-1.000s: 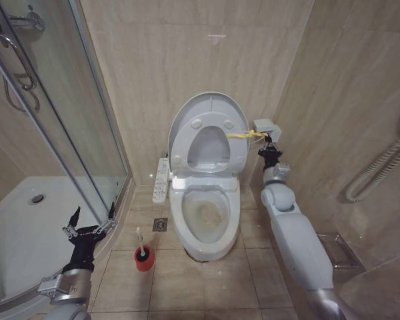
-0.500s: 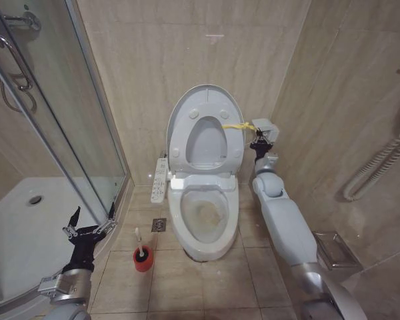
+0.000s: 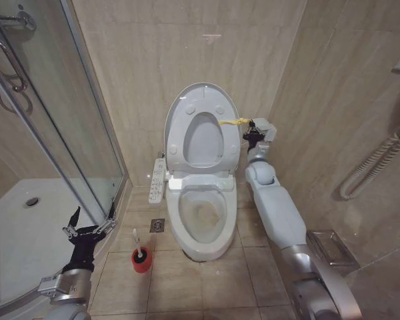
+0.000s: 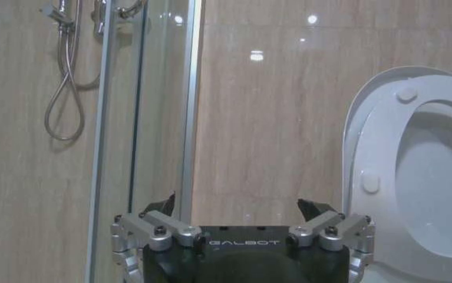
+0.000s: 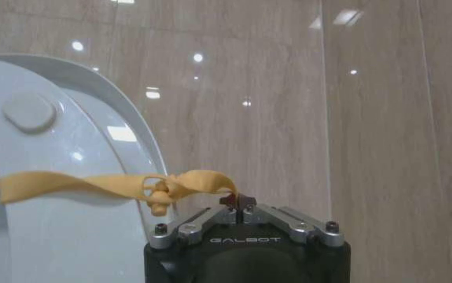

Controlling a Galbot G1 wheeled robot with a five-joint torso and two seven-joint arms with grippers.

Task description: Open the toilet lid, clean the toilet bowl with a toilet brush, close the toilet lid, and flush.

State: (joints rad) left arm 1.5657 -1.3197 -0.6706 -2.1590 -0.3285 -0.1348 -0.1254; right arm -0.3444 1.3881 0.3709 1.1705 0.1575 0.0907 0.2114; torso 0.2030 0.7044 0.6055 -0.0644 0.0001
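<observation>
The toilet lid [image 3: 203, 141] stands raised against the back wall, with the white ring seat [image 3: 180, 143] up in front of it. My right gripper [image 3: 252, 132] is beside the lid's right edge, shut on the yellow strap [image 3: 230, 122]. In the right wrist view the right gripper [image 5: 240, 204] pinches the strap's end [image 5: 198, 178] next to the lid's rim [image 5: 84, 79]. The toilet bowl [image 3: 201, 217] lies open below, with a yellowish-brown stain inside. The toilet brush [image 3: 136, 240] stands in its red cup [image 3: 141, 261] on the floor, left of the bowl. My left gripper [image 3: 90, 223] hangs open low on the left.
The glass shower door [image 3: 67, 120] and white shower tray [image 3: 27, 220] stand close on the left. A control panel [image 3: 159, 180] is mounted on the toilet's left side, above a floor drain [image 3: 158, 225]. On the right are a tiled wall, a hose [image 3: 370, 167] and a wire rack [image 3: 327, 247].
The camera has shifted. My right gripper has drawn the strap back towards the wall, and the lid and seat now stand more upright. The left arm has not moved.
</observation>
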